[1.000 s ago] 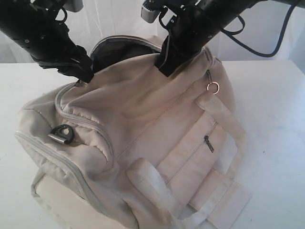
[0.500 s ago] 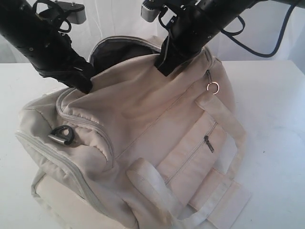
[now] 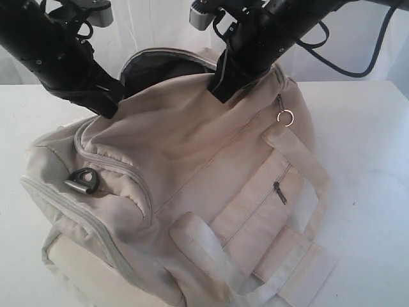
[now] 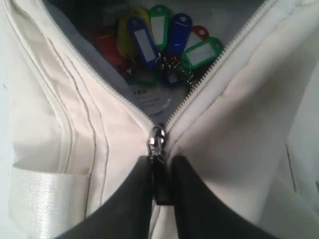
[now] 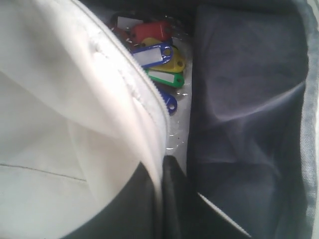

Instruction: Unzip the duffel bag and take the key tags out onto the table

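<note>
Cream fabric duffel bag: zip mouth opens as a V beyond metal zipper pull (left gripper closing on it), coloured plastic key tags inside; right gripper pinches mouth edge.

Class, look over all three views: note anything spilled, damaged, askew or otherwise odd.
Nothing stands out. The duffel bag sits partly unzipped on the table, undamaged; the key tags lie bunched inside, none spilled. The left gripper is closing on the zipper pull.

left arm slants down, left fingers closing; right arm likewise, right fingers clamped.
</note>
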